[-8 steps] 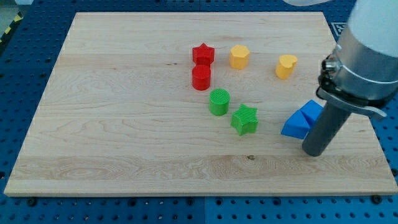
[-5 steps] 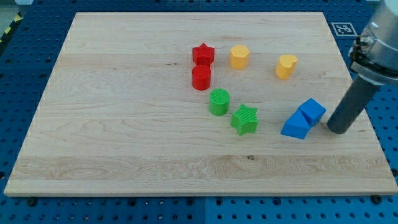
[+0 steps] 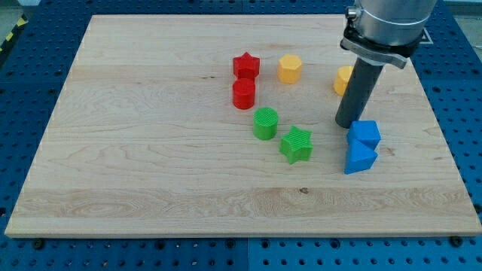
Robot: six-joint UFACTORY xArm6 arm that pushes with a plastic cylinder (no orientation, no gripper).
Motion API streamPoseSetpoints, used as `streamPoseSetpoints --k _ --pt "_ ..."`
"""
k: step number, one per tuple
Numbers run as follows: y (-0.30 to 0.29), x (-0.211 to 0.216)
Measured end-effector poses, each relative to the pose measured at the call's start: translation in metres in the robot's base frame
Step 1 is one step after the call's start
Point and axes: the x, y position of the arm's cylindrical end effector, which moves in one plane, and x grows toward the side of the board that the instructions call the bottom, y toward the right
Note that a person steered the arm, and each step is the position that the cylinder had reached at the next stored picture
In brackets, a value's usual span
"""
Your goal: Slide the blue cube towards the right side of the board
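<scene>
The blue cube (image 3: 365, 134) sits on the wooden board (image 3: 151, 150) toward the view's right, touching a blue triangular block (image 3: 359, 159) just below it. My tip (image 3: 345, 124) rests on the board just left of the cube's upper left corner, close to it or touching it. The dark rod rises from there toward the view's top and hides part of a yellow block (image 3: 343, 79).
A red star (image 3: 245, 65) and a red cylinder (image 3: 243, 94) stand near the middle top. A yellow hexagonal block (image 3: 289, 68) is to their right. A green cylinder (image 3: 265, 123) and a green star (image 3: 297, 144) lie left of the blue blocks.
My tip moved from the lower right of the blue blocks, round their right side, to the cube's upper left. The blue cube and triangle shifted and now stand stacked more vertically.
</scene>
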Motion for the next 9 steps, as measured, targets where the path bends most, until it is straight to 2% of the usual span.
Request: streamPoseSetpoints --k 1,3,5,7,9 --pt "0.000 0.000" --pt "-0.041 0.000" --pt "-0.042 0.012" --pt "-0.037 0.022" --pt "0.001 0.022"
